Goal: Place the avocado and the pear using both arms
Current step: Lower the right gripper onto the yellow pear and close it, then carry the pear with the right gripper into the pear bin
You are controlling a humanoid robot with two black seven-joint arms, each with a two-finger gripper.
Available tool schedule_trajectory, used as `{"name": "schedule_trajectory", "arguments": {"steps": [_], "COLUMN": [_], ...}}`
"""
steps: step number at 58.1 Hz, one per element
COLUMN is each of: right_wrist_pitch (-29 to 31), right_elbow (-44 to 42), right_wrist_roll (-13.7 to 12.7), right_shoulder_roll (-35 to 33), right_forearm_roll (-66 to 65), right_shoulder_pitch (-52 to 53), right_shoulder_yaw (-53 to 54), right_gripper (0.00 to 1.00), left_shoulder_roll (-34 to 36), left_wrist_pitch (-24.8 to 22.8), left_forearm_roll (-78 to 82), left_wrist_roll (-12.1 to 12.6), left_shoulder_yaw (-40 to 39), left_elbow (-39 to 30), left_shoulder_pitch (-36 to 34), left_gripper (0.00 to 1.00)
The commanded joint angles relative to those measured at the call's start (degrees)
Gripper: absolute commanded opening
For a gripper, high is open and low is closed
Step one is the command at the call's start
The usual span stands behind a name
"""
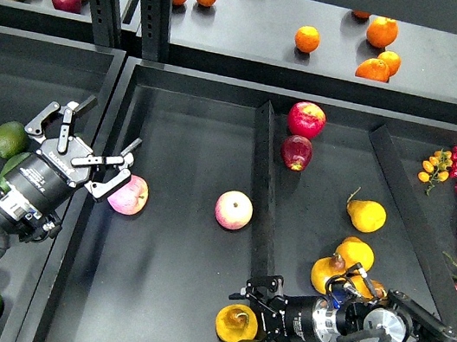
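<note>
Matte black trays [163,300] with raised dividers. Right hand [252,320] pinches the squat, dark-pitted pear [235,323]; left hand [96,149] spread near smooth avocado [8,138].

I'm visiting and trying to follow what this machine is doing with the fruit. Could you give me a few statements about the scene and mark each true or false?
1. The right gripper has its jaws around the pear. True.
2. The left gripper is holding an avocado. False: its jaws are open and hold nothing; they are next to a pink apple, and the avocado lies in the compartment to the left.
3. Two dark red apples lie near the divider. True.
4. The oranges are in the same compartment as the pear. False: they sit on the shelf further back.
</note>
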Motion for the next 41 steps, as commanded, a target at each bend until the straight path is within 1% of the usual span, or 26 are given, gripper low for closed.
{"name": "schedule_trajectory", "arguments": {"steps": [1, 8, 19, 26, 34, 39, 41], "right_wrist_pitch": [0.0, 0.0, 0.0, 0.0, 0.0, 0.0, 0.0], "right_elbow": [-0.58, -1.2, -2.08, -2.43, -2.34, -2.34, -2.25], "right_wrist_roll": [0.0, 0.0, 0.0, 0.0, 0.0, 0.0, 0.0], "right_shoulder_roll": [0.91, 1.26, 1.87, 2.05, 2.31, 2.31, 2.31], "right_forearm_roll": [0.14, 0.14, 0.49, 0.5, 0.58, 0.58, 0.67], "right_shoulder_pitch": [-0.18, -0.27, -0.44, -0.53, -0.88, -1.06, -0.88], "right_shoulder_yaw": [-0.04, -0.04, -0.04, -0.04, 0.04, -0.04, -0.04], "right_gripper": [0.7, 0.64, 0.51, 0.46, 0.37, 0.28, 0.21], "left_shoulder_roll": [0.0, 0.0, 0.0, 0.0, 0.0, 0.0, 0.0], "left_wrist_pitch": [0.0, 0.0, 0.0, 0.0, 0.0, 0.0, 0.0], "left_forearm_roll": [0.01, 0.01, 0.01, 0.01, 0.01, 0.01, 0.01], "left_wrist_roll": [0.0, 0.0, 0.0, 0.0, 0.0, 0.0, 0.0], "left_shoulder_yaw": [0.01, 0.01, 0.1, 0.19, 0.54, 0.8, 0.8], "left_elbow": [0.01, -0.08, -0.08, -0.08, 0.01, 0.01, 0.01], "left_shoulder_pitch": [-0.03, -0.03, 0.05, 0.05, 0.05, 0.05, 0.05], "left_gripper": [0.99, 0.99, 0.99, 0.99, 0.99, 0.99, 0.99]}}
